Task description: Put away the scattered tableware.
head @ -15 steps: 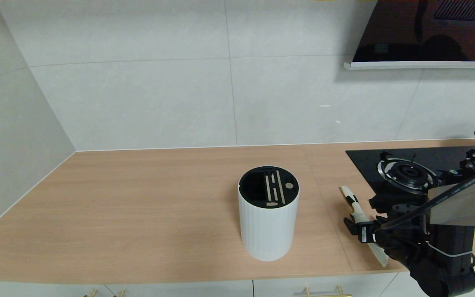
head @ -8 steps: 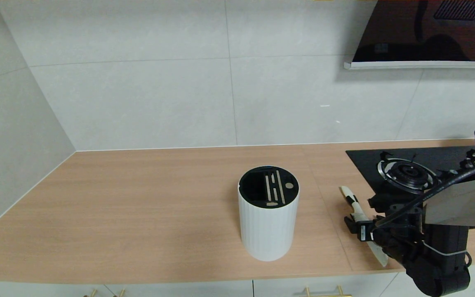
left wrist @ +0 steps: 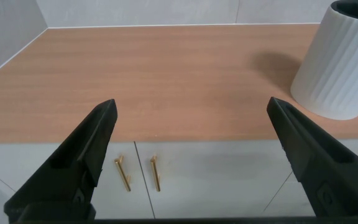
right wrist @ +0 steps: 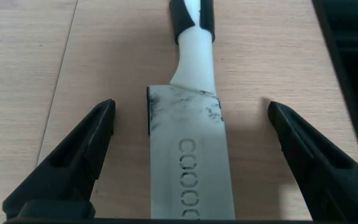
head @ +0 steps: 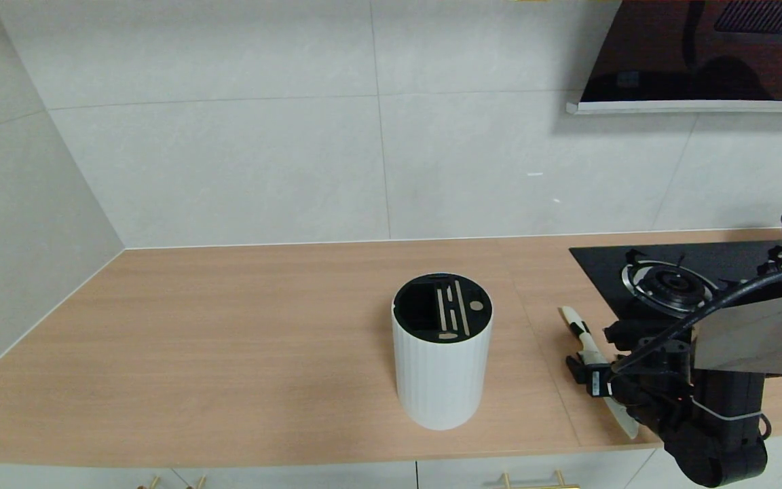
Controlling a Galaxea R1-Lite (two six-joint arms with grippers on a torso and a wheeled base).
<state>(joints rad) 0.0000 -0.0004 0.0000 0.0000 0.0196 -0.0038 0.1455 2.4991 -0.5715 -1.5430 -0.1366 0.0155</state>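
A knife [head: 578, 331] with a white handle banded in black lies on the wooden counter [head: 262, 339], between the holder and the stove, its blade pointing at the front edge. My right gripper [head: 597, 354] hovers open just above it, one finger on each side of the blade [right wrist: 188, 155] near the handle, not touching. The white ribbed knife holder [head: 441, 370] stands upright mid-counter, with slots in its black top. My left gripper [left wrist: 191, 106] is open and holds nothing, out in front of the counter's edge, with the holder [left wrist: 340, 62] off to one side.
A black gas stove [head: 669, 282] sits on the counter right behind my right arm, and a range hood [head: 703, 61] hangs above it. Tiled walls close the back and left. Cabinet doors with brass handles [left wrist: 123, 174] lie below the front edge.
My right arm has sunk a little over the knife, still open. The knife and holder have not moved.
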